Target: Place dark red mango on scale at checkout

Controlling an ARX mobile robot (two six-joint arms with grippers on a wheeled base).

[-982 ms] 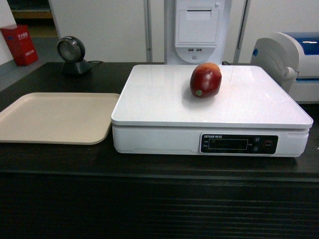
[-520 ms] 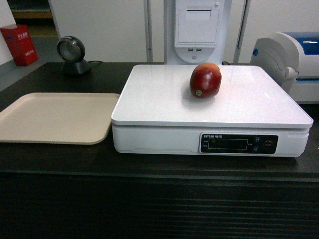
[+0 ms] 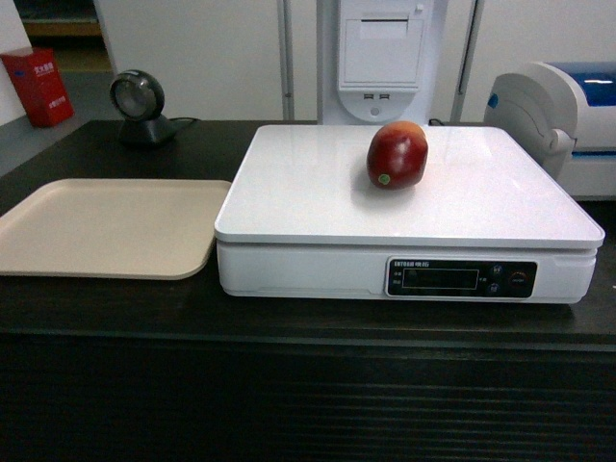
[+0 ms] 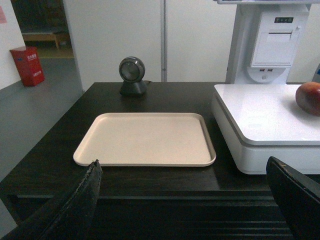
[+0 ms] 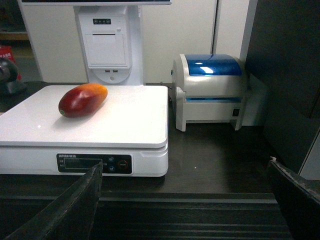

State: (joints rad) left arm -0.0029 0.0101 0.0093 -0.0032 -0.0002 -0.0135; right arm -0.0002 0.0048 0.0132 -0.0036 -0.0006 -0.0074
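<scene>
On the left of the bench (image 3: 106,308) lies a flat beige tray (image 3: 106,227) with nothing on it. Far behind it stands a small round black scanner (image 3: 138,104).

In the middle sits the big white scale (image 3: 318,202). The dark red mango (image 3: 396,154) lies on its side on the shiny top, toward the far part and a bit right of the middle. Nothing is touching it, so the job looks done.

The mango looks smooth and glossy, so it is likely slippery. It looks firm, and it is probably a bit heavy for its size. Its skin could bruise if squeezed hard (fruit does not like a tight pinch). It is oval, so it could roll if bumped. If it has to be picked up, the best place to hold it is across the short, fat middle, with a gentle squeeze, not by the ends.

On the right stands a white and blue printer (image 3: 568,115).

The left fingers (image 4: 70,210) show at the bottom corners of the left wrist view, far apart and holding nothing. The right fingers (image 5: 75,210) are the same in the right wrist view: wide apart and empty, near the front edge of the bench.
</scene>
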